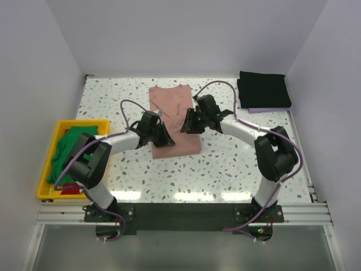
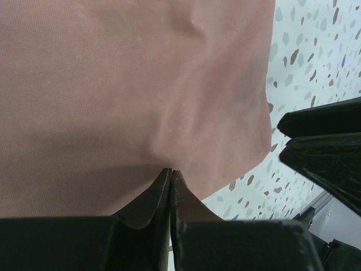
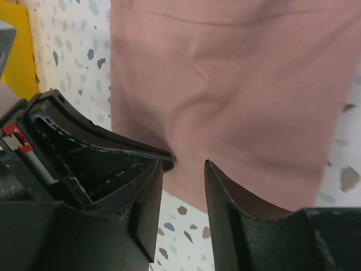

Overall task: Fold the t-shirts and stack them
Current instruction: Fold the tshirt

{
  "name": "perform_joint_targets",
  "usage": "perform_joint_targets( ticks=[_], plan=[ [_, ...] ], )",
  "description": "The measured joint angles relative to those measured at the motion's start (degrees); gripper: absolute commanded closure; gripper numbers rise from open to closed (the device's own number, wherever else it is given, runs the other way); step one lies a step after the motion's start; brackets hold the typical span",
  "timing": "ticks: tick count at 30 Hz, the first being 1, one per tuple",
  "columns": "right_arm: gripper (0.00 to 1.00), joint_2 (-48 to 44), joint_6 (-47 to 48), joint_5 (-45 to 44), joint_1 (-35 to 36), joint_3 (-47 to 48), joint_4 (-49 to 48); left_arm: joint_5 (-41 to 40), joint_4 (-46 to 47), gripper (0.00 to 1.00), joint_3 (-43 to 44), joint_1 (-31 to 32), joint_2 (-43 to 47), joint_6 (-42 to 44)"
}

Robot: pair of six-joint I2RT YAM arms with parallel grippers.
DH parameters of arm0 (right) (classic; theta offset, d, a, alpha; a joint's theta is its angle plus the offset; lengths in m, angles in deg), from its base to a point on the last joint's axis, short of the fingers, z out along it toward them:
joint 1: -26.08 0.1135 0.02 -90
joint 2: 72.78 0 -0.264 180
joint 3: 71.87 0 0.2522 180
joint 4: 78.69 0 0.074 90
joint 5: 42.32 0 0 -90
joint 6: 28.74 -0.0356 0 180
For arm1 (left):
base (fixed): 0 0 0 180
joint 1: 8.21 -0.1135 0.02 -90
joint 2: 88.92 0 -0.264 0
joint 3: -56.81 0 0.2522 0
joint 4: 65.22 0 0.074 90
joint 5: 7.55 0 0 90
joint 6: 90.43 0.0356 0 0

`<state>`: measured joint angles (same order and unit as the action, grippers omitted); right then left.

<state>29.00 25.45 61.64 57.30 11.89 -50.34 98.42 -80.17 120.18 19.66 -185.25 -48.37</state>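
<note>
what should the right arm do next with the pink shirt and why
Probably lower and close the right gripper on the edge of the pink shirt: its jaws stand part open over the shirt's middle, while the left gripper is shut empty just above the fabric, so both must still grip it to lift for a fold.

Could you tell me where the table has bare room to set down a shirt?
Free: far-left corner between the yellow bin and the pink t-shirt, and the near strip between that shirt and the arm bases. Crowded: the centre, where the left gripper and right gripper meet at it. The black stack fills the far-right corner.
</note>
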Motion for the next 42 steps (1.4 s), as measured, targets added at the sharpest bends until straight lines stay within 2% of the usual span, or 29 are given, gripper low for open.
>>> perform_joint_targets(
  ticks=[9,14,19,26,29,35,42],
  plan=[
    [0.64,18.91,-0.79,3.34,1.09,12.55,-0.44,-1.49,0.07,0.97,-0.33,0.00,-1.95,-0.94],
    [0.63,22.49,-3.76,7.23,-0.42,16.63,-0.76,-1.84,0.17,0.97,-1.53,-0.02,-2.51,-0.98],
    [0.60,21.16,-4.57,8.09,-0.90,14.40,-2.10,-1.77,0.20,0.97,-1.66,-0.04,-2.45,-0.96],
    [0.58,7.30,-4.72,7.45,-1.05,0.44,-2.82,-1.88,-1.70,0.97,-0.61,-0.13,-0.76,-0.85],
    [0.59,2.99,-4.74,7.34,-1.38,-3.85,-4.07,-1.92,-1.84,0.97,-0.24,-0.37,0.28,-0.87],
    [0.61,2.40,-4.61,6.03,-2.95,-11.58,-6.49,-3.67,-3.17,0.94,-0.24,-1.99,1.03,-0.66],
    [0.62,1.95,-3.87,6.05,-3.69,-13.90,-9.14,-6.38,-3.69,0.94,-4.70,-4.44,3.72,-0.50]
  ],
)
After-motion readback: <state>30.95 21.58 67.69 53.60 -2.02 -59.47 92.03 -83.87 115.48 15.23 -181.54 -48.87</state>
